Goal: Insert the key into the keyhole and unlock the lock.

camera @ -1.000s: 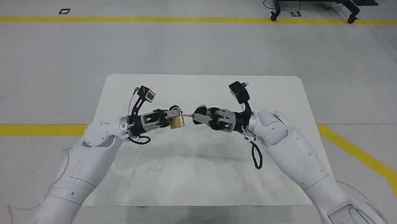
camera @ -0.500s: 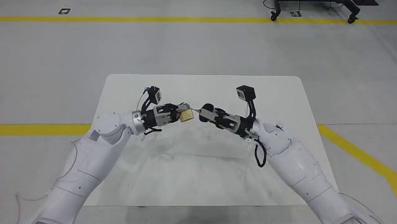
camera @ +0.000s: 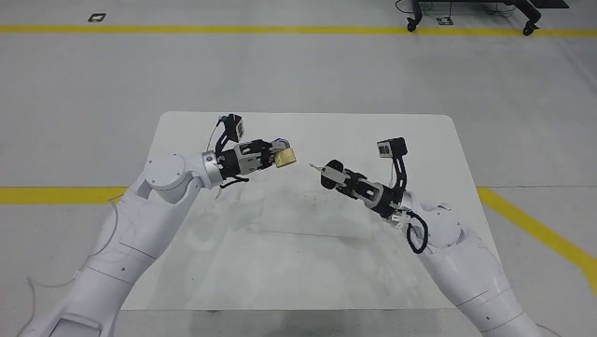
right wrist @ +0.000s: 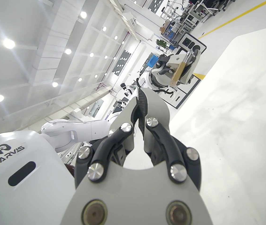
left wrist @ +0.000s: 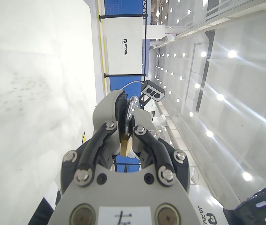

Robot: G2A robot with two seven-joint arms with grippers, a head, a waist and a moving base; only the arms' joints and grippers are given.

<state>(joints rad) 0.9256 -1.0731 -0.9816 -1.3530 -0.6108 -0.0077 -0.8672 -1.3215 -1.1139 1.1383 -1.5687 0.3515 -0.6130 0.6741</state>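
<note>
Since the key has to slide into the lock, what matters most is how the two are lined up. The lock (camera: 287,157) is held above the white table (camera: 401,272) by the left gripper (camera: 274,156), whose fingers are pinched tight on it. It is a small padlock with a flat, boxy body of yellow brass and a shiny curved metal loop. The brass end is seen sticking out past the fingers, toward the other arm. The key (camera: 320,165) is pinched in the right gripper (camera: 330,175), whose fingers are pressed together around it, so only a thin, pale tip is shown. That tip is aimed along the gripper, toward the lock, but the two are apart, with bare table seen between them. The keyhole cannot be made out. It is judged that the key must be carried straight along its long line to the brass end, and the right gripper is the one placed to do it.
</note>
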